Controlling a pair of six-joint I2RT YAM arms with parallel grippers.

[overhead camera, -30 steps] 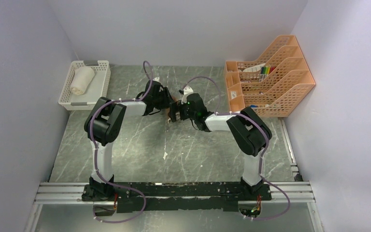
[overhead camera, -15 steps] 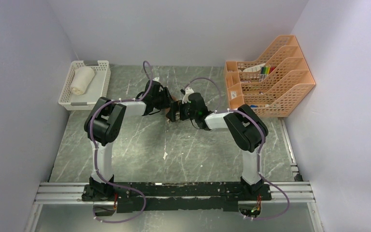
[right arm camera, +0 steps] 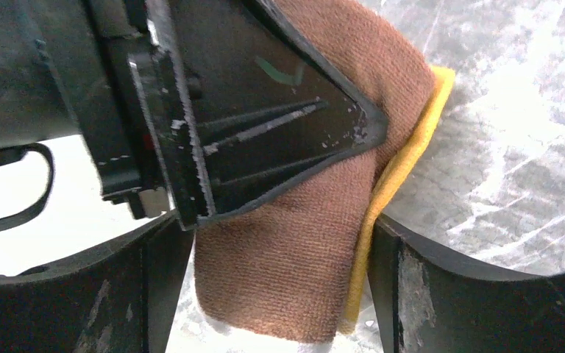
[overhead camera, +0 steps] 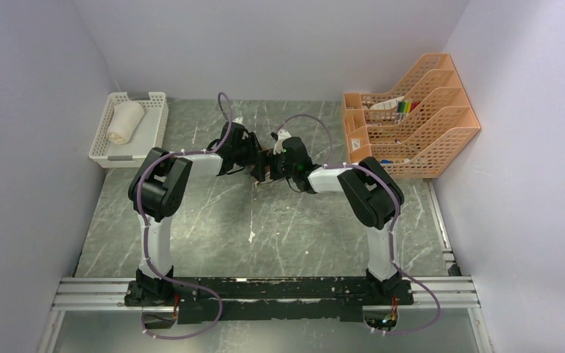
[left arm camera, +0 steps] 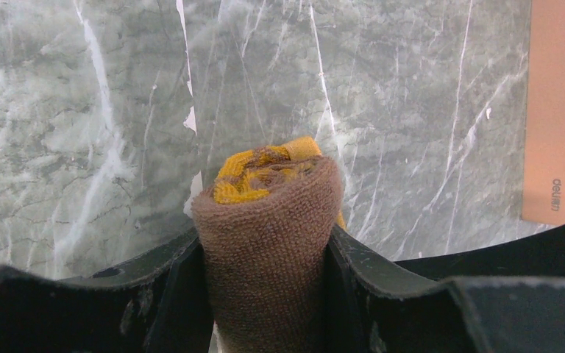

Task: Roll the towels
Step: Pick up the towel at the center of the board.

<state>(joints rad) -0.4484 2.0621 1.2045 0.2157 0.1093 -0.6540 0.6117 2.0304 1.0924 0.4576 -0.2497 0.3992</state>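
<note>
The brown towel [left arm camera: 265, 213] is rolled into a tube with its mustard-yellow side coiled inside. My left gripper [left arm camera: 266, 250] is shut on it, one finger pressed to each side. In the right wrist view the same towel [right arm camera: 294, 272] hangs between my right gripper's [right arm camera: 279, 235] fingers, with a thin gap at the left finger and the yellow edge at the right finger. The left gripper's finger [right arm camera: 265, 140] lies across the towel there. From above, both grippers [overhead camera: 254, 165] [overhead camera: 267, 168] meet at mid-table and hide the towel. The cream-white towel [overhead camera: 125, 121] lies rolled in a white basket [overhead camera: 112, 153].
An orange mesh file rack [overhead camera: 412, 121] holding pens stands at the back right; its orange side shows in the left wrist view [left arm camera: 555, 110]. The white basket sits at the back left against the wall. The table top is grey-green marble.
My right gripper has moved left, closing in on the left gripper until its fingers straddle the brown towel. The left arm has stayed still with the roll.
</note>
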